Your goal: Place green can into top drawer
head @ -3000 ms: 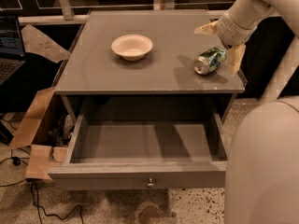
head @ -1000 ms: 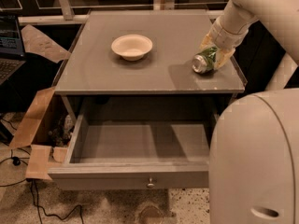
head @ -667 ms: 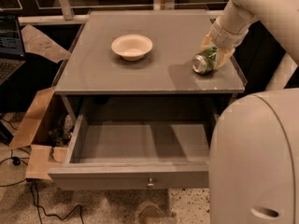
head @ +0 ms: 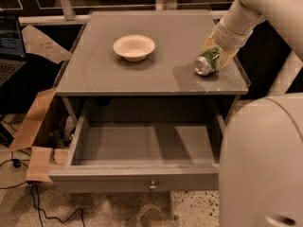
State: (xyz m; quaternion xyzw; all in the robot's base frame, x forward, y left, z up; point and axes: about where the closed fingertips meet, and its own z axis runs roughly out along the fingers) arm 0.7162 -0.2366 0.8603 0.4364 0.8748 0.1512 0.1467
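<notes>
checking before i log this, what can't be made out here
Camera view: the gripper, at the tabletop's right edge, covers the far end of the green can.
The right end of the top drawer is behind the robot's body.
The can's print is too small to read.

rounded cream arm [head: 242, 17], yellowish gripper [head: 216, 56] over right tabletop [head: 180, 37].

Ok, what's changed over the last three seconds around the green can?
The gripper has dropped from above onto the small green and white aluminium can, which lies on its side about where it was; a grip is not confirmed. The cream round bowl and the open grey wooden top drawer are unchanged.
</notes>
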